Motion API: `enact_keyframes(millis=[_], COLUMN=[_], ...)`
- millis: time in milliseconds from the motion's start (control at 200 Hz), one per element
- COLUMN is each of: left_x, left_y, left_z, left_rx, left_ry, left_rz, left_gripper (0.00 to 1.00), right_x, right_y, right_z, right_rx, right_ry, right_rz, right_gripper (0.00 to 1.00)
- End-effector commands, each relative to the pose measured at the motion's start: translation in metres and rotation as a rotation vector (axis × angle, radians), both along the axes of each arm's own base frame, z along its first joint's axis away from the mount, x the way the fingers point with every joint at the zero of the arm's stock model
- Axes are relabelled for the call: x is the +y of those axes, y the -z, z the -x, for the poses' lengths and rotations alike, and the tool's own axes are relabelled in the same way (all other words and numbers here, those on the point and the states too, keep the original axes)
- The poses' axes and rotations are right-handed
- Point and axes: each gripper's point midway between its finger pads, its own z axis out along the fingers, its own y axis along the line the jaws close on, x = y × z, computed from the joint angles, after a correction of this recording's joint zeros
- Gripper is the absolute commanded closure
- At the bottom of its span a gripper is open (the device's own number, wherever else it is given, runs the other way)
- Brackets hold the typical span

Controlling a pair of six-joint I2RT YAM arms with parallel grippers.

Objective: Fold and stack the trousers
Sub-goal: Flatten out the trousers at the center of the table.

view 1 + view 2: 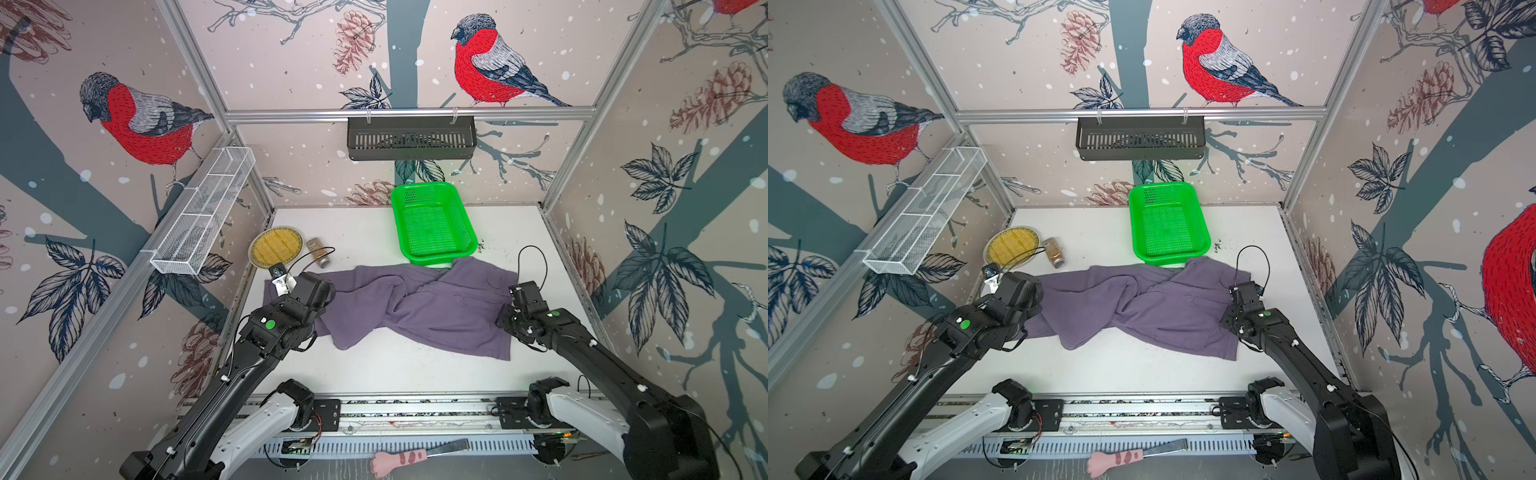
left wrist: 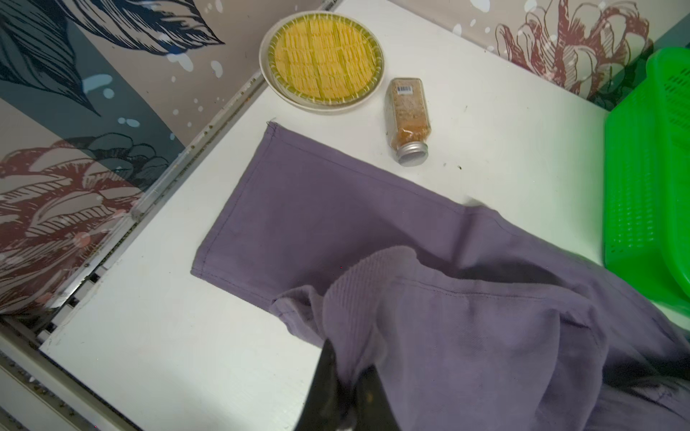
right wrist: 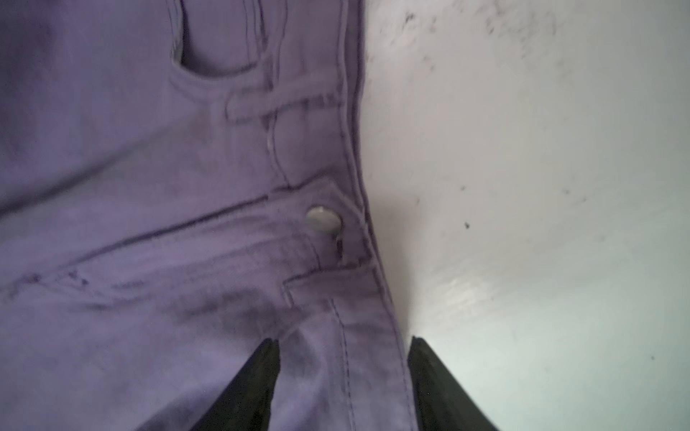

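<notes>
The purple-grey trousers (image 1: 436, 307) lie across the table in both top views, twisted in the middle, legs to the left and waistband to the right. My left gripper (image 2: 349, 358) is shut on a raised fold of a trouser leg (image 2: 373, 283), near the flat hem (image 2: 239, 224). My right gripper (image 3: 344, 339) is open and low over the waistband edge. One finger is above the cloth and the other above the bare table. A metal button (image 3: 323, 219) and a pocket slit (image 3: 213, 67) show ahead of it. In a top view both grippers' fingers are hidden under their wrists.
A green basket (image 1: 434, 222) stands behind the trousers and touches them. A round plate with a yellow mat (image 1: 276, 248) and a lying spice jar (image 1: 319, 252) sit at the back left. A white wire rack (image 1: 203, 212) hangs on the left wall. A pink-handled tool (image 1: 399, 459) lies beyond the front rail.
</notes>
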Motion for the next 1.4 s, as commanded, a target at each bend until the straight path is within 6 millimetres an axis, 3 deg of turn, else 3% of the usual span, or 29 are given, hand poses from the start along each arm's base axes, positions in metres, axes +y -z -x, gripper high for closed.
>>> enact_keyframes(millis=[0,110,305,395,500,550,810,941,1116,1391], left_x=[0.014,0.012,0.021,0.022,0.024,0.029,0.058,0.063,0.064,0.056], left_y=[-0.011,-0.005,0.004,0.004,0.009,0.01,-0.012,-0.019,-0.022,-0.018], left_z=[-0.002,-0.007,-0.009,-0.013,-0.014,-0.011,0.003,0.008,0.017,0.011], left_rx=[-0.02,-0.021,-0.015,-0.051,-0.077,-0.077,-0.131,-0.124,-0.102,-0.063], left_ry=[-0.03,-0.019,-0.061,-0.074,-0.094,-0.119,-0.225,-0.238,-0.245,-0.212], left_rz=[-0.077,-0.065,-0.087,-0.042,0.004,-0.004,-0.024,-0.034,-0.02,0.032], left_gripper=[1.0,1.0,1.0,1.0,1.0,1.0,1.0,1.0,1.0,1.0], right_x=[0.008,0.007,-0.004,-0.009,-0.02,-0.029,-0.088,-0.114,-0.151,-0.157], right_y=[0.011,0.036,0.053,0.055,0.039,0.027,0.002,-0.005,-0.029,-0.033], right_z=[0.024,0.042,0.044,0.043,0.024,0.013,-0.009,-0.017,-0.033,-0.058], right_rx=[0.091,0.162,0.165,0.178,0.121,0.084,0.035,0.02,-0.075,-0.121], right_ry=[0.008,0.02,0.055,0.091,0.164,0.196,0.375,0.459,0.549,0.577], right_rz=[-0.021,-0.021,0.039,0.047,0.021,0.02,0.043,0.113,0.221,0.16], right_gripper=[0.37,0.36,0.45,0.64,0.92,0.95,0.97,0.96,0.95,0.92])
